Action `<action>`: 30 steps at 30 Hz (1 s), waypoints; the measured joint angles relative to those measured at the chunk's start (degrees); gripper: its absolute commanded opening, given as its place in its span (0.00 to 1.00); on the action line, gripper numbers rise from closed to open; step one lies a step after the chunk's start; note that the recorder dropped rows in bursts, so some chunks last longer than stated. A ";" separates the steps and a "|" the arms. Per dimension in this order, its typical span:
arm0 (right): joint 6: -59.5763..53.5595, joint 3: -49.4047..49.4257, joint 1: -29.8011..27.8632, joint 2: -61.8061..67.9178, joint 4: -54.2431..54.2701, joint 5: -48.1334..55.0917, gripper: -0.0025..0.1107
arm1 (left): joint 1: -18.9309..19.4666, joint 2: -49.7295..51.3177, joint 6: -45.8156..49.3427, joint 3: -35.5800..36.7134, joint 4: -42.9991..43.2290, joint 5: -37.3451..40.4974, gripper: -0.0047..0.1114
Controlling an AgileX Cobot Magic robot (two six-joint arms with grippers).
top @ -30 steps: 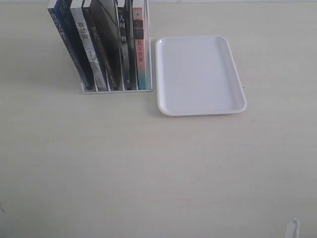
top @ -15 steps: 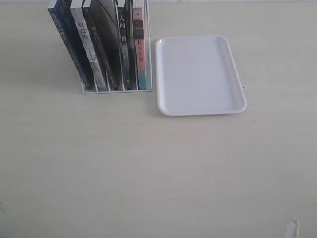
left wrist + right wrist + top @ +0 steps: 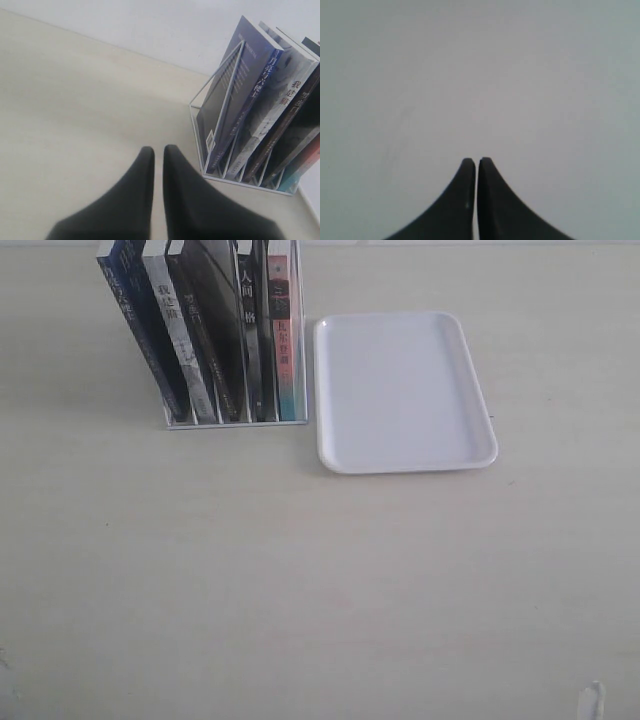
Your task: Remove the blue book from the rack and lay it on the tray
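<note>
L tool [image 3: 158, 151] & R tool [image 3: 476, 161] both closed up, jaws approx. touching.

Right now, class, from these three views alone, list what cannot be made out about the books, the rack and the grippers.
- blue book front cover: it faces the neighbouring book in the rack, so it is hidden in the exterior and left wrist views.
- Book tops: cut off by the exterior view's top edge.
- right gripper location: the right wrist view shows only a blank pale surface.
- Fine print on the spines: too small in the exterior view.
</note>
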 measured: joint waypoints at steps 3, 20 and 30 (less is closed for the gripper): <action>0.10 -12.56 0.00 6.21 -1.87 17.08 0.04 | 0.00 0.00 0.00 0.00 0.00 0.00 0.09; 2.16 -36.42 0.00 25.86 0.36 48.58 0.04 | 0.00 0.00 0.00 0.00 0.00 0.00 0.09; -1.52 -37.23 0.92 36.24 10.75 40.22 0.03 | 0.00 0.00 0.00 0.00 0.00 0.00 0.09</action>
